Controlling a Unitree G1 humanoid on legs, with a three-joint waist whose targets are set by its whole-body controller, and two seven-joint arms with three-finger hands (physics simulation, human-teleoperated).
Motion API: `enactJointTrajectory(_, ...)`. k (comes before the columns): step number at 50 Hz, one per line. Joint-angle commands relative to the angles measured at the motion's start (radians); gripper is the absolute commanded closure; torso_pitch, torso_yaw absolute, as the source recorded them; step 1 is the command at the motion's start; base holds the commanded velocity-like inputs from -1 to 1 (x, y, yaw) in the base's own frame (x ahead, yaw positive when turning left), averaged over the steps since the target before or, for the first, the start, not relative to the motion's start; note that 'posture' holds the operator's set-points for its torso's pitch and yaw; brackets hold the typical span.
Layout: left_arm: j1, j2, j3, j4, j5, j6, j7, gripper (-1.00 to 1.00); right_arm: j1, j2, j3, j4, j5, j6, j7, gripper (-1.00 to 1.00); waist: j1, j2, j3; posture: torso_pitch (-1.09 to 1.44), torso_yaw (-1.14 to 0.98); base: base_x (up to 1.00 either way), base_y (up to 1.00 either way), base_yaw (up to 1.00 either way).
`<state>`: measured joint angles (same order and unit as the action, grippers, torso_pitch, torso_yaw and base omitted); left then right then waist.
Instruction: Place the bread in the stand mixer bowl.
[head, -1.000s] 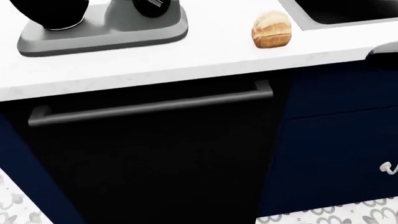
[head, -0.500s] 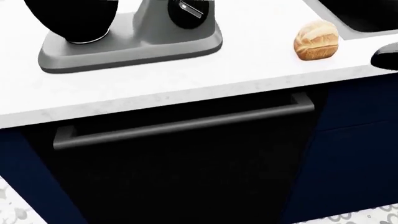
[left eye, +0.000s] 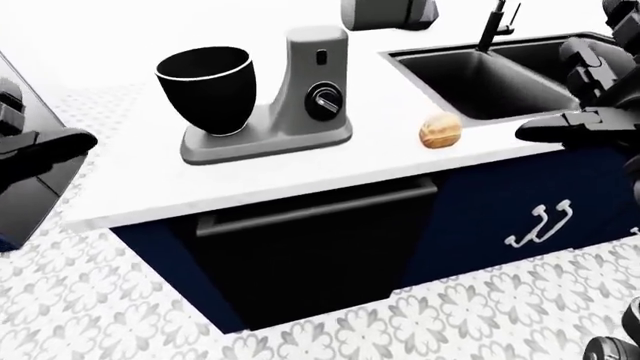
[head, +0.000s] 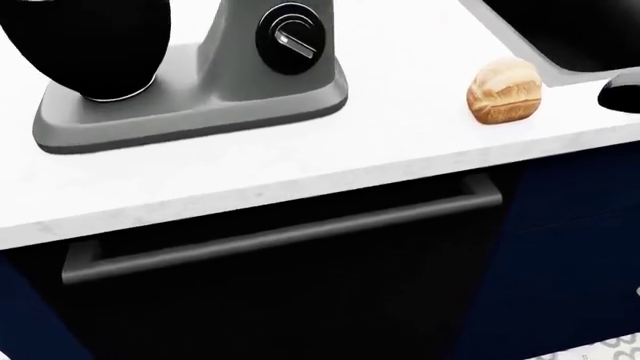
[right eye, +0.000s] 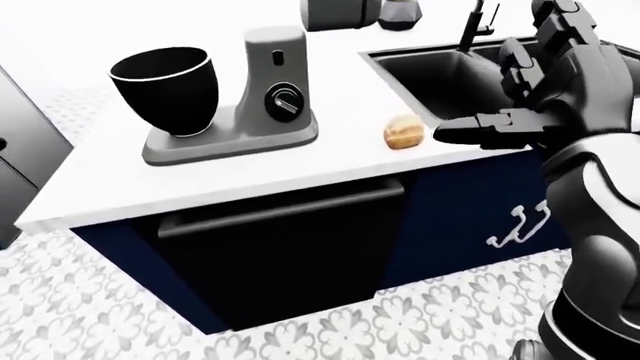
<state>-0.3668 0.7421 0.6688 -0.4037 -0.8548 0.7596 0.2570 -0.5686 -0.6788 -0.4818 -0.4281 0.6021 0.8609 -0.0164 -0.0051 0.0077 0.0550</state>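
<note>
Bread (left eye: 440, 130) sitting loose on the white counter (left eye: 150, 176) near its edge, between the mixer (left eye: 300, 97) and the sink (left eye: 480, 79), well apart from the black bowl (left eye: 207, 88). Right hand (right eye: 490, 127) just beside it, fingers extended and empty; left hand (left eye: 35, 150) at frame edge, finger state unclear. Probably light, soft, crushable: best taken across the middle with a gentle squeeze.

Bread (left eye: 440, 130) on counter (left eye: 150, 187), between mixer (left eye: 262, 97) and sink (left eye: 480, 79)
</note>
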Motion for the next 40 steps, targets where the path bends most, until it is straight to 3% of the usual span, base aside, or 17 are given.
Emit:
enactJointTrajectory(1,-0.02,0.023,0.024,-0.018,0.006,-0.033,0.002,-1.0,-0.024,-0.014,-0.008,-0.025,0.007,-0.033,0.005,-1.0,0.003,-0.001,-0.011,0.0,0.0,0.14,0.0,0.0)
enactJointTrajectory(3,-0.017,0.023,0.025,-0.018,0.006,-0.033,0.001,-1.0,-0.025,-0.015,-0.011,-0.031,0.011,-0.026,0.002,-1.0,-0.003,0.03,-0.014,0.0,0.0,0.14,0.0,0.0)
enactJointTrajectory(5,-0.019,0.024,0.026,-0.017,0.005,-0.032,0.002,-1.0,-0.026,-0.016,-0.01,-0.029,0.012,-0.027,0.001,-1.0,-0.007,0.091,-0.03,0.0,0.0,0.14,0.0,0.0)
enactJointTrajectory(6,-0.019,0.025,0.026,-0.017,0.004,-0.031,0.002,-1.0,-0.027,-0.018,-0.01,-0.028,0.013,-0.027,0.001,-1.0,0.004,0.05,-0.021,0.0,0.0,0.15,0.0,0.0)
enactJointTrajectory(7,-0.021,0.027,0.028,-0.016,0.001,-0.03,0.004,-1.0,-0.025,-0.018,-0.011,-0.03,0.014,-0.027,0.001,-1.0,0.001,0.069,-0.017,0.0,0.0,0.15,0.0,0.0)
enactJointTrajectory(8,-0.02,0.027,0.03,-0.017,-0.001,-0.029,0.005,-1.0,-0.025,-0.018,-0.011,-0.029,0.014,-0.026,0.0,-1.0,0.004,0.066,-0.016,0.0,0.0,0.13,0.0,0.0)
enactJointTrajectory(10,-0.022,0.03,0.03,-0.014,-0.004,-0.029,0.007,-1.0,-0.029,-0.02,-0.012,-0.03,0.019,-0.021,-0.004,-1.0,0.009,0.048,-0.026,0.0,0.0,0.14,0.05,0.0)
enactJointTrajectory(13,-0.023,0.035,0.034,-0.011,-0.01,-0.028,0.011,-1.0,-0.036,-0.024,-0.01,-0.027,0.024,-0.02,-0.006,-1.0,0.013,0.01,-0.011,0.0,0.0,0.14,0.08,0.0)
enactJointTrajectory(17,-0.024,0.037,0.03,-0.014,-0.017,-0.027,0.019,-1.0,-0.047,-0.036,-0.013,-0.021,0.035,-0.016,-0.011,-1.0,0.014,-0.076,-0.023,0.0,0.0,0.14,0.09,0.0)
enactJointTrajectory(18,-0.024,0.037,0.029,-0.014,-0.018,-0.027,0.021,-1.0,-0.048,-0.038,-0.013,-0.019,0.036,-0.017,-0.011,-1.0,0.006,-0.04,-0.021,0.0,0.0,0.14,0.09,0.0)
enactJointTrajectory(19,-0.025,0.038,0.03,-0.014,-0.021,-0.025,0.023,-1.0,-0.048,-0.04,-0.013,-0.016,0.037,-0.019,-0.011,-1.0,0.011,-0.056,-0.021,0.0,0.0,0.13,0.09,0.0)
enactJointTrajectory(20,-0.024,0.039,0.032,-0.013,-0.022,-0.026,0.023,-1.0,-0.047,-0.041,-0.013,-0.017,0.038,-0.018,-0.012,-1.0,0.005,-0.053,-0.025,0.0,0.0,0.14,0.11,0.0)
enactJointTrajectory(26,-0.018,0.04,0.034,-0.014,-0.025,-0.028,0.023,-1.0,-0.043,-0.045,-0.016,-0.017,0.045,-0.02,-0.015,-1.0,0.0,-0.009,-0.013,0.0,0.0,0.14,0.13,0.0)
enactJointTrajectory(28,-0.018,0.042,0.037,-0.015,-0.029,-0.026,0.025,-1.0,-0.04,-0.046,-0.02,-0.025,0.053,-0.014,-0.018,-1.0,-0.006,0.025,-0.015,0.0,0.0,0.14,0.14,0.0)
enactJointTrajectory(30,-0.019,0.042,0.035,-0.012,-0.029,-0.028,0.025,-1.0,-0.04,-0.048,-0.02,-0.022,0.054,-0.016,-0.02,-1.0,-0.01,0.086,-0.03,0.0,0.0,0.14,0.14,0.0)
enactJointTrajectory(33,-0.019,0.041,0.033,-0.008,-0.025,-0.032,0.023,-1.0,-0.039,-0.048,-0.018,-0.02,0.055,-0.019,-0.02,-1.0,-0.002,0.072,-0.017,0.0,0.0,0.14,0.15,0.0)
enactJointTrajectory(40,-0.021,0.049,0.036,0.0,-0.028,-0.034,0.024,-1.0,-0.04,-0.052,-0.016,-0.015,0.057,-0.023,-0.021,-1.0,0.011,-0.004,-0.014,0.0,0.0,0.14,0.16,0.0)
